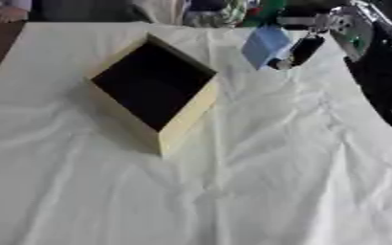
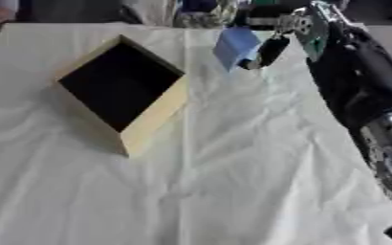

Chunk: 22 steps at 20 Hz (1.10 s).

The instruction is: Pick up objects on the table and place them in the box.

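Now, with our right hand [image 1: 304, 50] pinching the blue block [image 1: 265, 44] above the far table [image 1: 275, 182], right of the box [image 1: 182, 117], we should carry it left over the dark opening before releasing.

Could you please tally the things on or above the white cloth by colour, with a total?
Tan with dark inside: 1, the open box.
Light blue: 1, the blue block held by the right robot hand beyond the box.
Total: 2.
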Each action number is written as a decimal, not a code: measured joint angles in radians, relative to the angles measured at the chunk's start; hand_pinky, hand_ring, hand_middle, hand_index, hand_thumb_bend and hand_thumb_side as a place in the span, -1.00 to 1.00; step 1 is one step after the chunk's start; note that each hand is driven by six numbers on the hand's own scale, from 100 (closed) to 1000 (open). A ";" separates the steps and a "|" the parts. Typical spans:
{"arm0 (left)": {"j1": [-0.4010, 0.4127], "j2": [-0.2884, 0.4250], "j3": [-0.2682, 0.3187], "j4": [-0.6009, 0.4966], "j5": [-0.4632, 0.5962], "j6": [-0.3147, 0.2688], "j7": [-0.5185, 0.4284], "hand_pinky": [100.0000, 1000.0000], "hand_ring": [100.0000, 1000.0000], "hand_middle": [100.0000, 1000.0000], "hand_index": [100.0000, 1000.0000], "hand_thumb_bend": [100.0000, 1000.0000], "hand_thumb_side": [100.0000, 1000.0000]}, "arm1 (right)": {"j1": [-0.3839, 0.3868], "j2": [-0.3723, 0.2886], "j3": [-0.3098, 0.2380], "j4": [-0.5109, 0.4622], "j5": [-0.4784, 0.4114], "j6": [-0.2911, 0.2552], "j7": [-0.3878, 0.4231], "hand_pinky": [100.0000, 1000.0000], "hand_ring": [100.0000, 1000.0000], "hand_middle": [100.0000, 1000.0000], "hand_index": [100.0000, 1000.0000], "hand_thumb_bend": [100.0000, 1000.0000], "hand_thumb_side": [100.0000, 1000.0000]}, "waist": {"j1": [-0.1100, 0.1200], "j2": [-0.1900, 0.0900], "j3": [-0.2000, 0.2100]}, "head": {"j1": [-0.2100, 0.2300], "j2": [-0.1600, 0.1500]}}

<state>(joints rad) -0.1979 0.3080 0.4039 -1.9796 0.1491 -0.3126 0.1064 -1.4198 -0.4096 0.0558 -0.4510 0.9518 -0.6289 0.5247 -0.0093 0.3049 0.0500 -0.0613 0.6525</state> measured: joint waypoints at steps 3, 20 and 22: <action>0.000 0.000 -0.003 0.000 0.000 0.000 0.000 0.29 0.10 0.16 0.43 -0.74 -1.00 | -0.013 0.020 0.008 -0.033 -0.039 0.011 0.014 0.68 0.61 0.15 0.16 -1.00 -0.79 | 0.000 -0.005 0.000 | -0.004 0.006; -0.009 -0.008 -0.018 0.000 0.016 0.006 -0.007 0.29 0.10 0.16 0.43 -0.74 -1.00 | -0.046 0.199 0.047 -0.104 -0.086 0.046 0.042 0.51 0.48 0.15 0.17 -1.00 -0.76 | 0.000 -0.012 0.039 | -0.056 0.013; -0.013 -0.009 -0.018 0.000 0.017 0.006 -0.008 0.29 0.10 0.16 0.43 -0.74 -1.00 | -0.043 0.218 0.048 -0.101 -0.077 0.049 0.040 0.50 0.48 0.15 0.17 -1.00 -0.76 | 0.000 -0.012 0.043 | -0.060 0.013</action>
<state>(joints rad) -0.2109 0.2990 0.3858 -1.9796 0.1666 -0.3068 0.0981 -1.4624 -0.1919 0.1039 -0.5520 0.8751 -0.5797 0.5645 -0.0093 0.2929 0.0935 -0.1217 0.6658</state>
